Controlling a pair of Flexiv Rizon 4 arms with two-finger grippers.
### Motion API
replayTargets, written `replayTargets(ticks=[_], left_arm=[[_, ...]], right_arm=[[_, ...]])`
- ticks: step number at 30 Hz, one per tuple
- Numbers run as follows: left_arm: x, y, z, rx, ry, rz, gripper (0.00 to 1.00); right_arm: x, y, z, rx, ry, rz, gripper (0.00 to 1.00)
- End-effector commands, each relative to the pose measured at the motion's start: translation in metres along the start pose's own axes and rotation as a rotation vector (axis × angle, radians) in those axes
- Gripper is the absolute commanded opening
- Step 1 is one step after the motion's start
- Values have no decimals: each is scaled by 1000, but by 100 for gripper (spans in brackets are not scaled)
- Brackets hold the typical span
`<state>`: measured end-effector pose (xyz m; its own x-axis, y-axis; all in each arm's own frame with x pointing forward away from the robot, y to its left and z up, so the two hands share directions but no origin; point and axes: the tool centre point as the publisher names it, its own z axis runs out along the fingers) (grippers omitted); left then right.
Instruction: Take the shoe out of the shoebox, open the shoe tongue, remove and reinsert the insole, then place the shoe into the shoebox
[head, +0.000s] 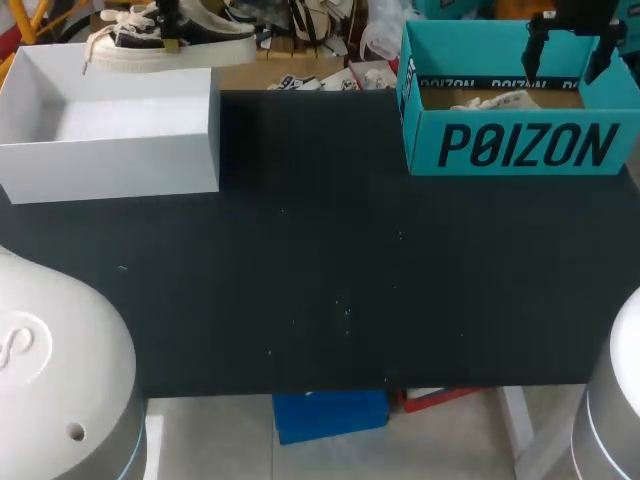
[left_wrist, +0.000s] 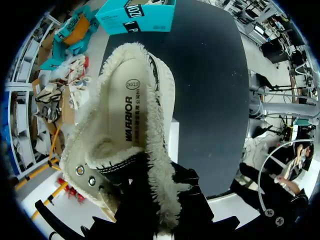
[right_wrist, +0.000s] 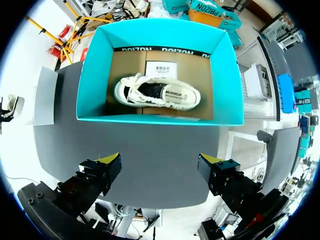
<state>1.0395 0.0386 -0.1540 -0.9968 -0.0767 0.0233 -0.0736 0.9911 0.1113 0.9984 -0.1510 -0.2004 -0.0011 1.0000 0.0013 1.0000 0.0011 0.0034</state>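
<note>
On the dark table (head: 320, 280), an open white box (head: 110, 165) sits at ten o'clock and an open teal shoebox (head: 520, 145) at two o'clock, both toward the far edge. The right gripper (right_wrist: 161, 160) hangs above the teal shoebox with its fingers wide apart, touching nothing, and ahead of it a pale shoe (right_wrist: 157, 92) lies on the brown cardboard floor inside that box. Farthest out, at eleven o'clock past the white box, the left gripper (left_wrist: 160, 205) is clamped on a fleece-lined shoe (left_wrist: 130, 115), held in the air with its opening and insole facing the wrist.
</note>
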Motion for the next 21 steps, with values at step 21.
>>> replayTargets(ticks=[21], left_arm=[[184,-139,60,-27,-387,-9,0]], right_arm=[[0,1,0,1,0,1,100]])
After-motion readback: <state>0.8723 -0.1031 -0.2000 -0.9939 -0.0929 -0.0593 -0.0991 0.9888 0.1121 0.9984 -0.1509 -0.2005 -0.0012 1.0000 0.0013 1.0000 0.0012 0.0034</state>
